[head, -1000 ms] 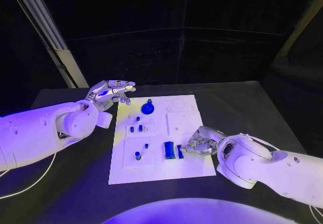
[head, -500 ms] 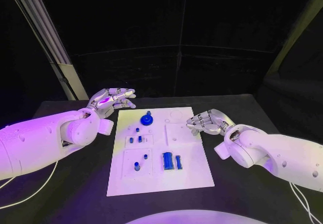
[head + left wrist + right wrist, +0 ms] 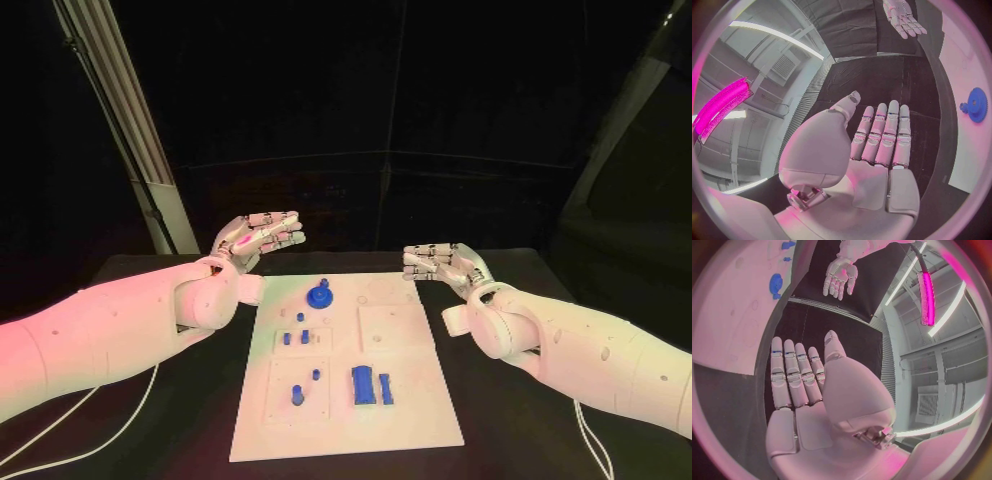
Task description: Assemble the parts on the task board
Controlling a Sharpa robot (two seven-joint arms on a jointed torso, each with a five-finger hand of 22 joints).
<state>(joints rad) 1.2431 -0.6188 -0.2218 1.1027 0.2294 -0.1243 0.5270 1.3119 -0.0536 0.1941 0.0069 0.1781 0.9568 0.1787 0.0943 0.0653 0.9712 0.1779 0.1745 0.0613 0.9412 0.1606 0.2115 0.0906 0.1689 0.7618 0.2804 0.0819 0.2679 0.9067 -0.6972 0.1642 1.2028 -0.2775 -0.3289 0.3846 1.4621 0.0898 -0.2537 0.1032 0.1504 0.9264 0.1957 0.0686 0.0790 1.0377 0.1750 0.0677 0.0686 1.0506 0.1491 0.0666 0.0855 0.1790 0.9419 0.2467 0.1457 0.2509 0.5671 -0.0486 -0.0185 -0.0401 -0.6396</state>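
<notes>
Fingers of both hands are extended and hold nothing. Left hand (image 3: 260,240) and right hand (image 3: 444,264) flank the task board's (image 3: 411,400) far end, raised above the surface (image 3: 534,300).

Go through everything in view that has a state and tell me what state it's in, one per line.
Left hand: open, raised off the table, holding nothing.
Right hand: open, raised, holding nothing.
White task board: flat on the black table.
Round blue gear part: on the board.
Two blue block parts: side by side on the board.
</notes>
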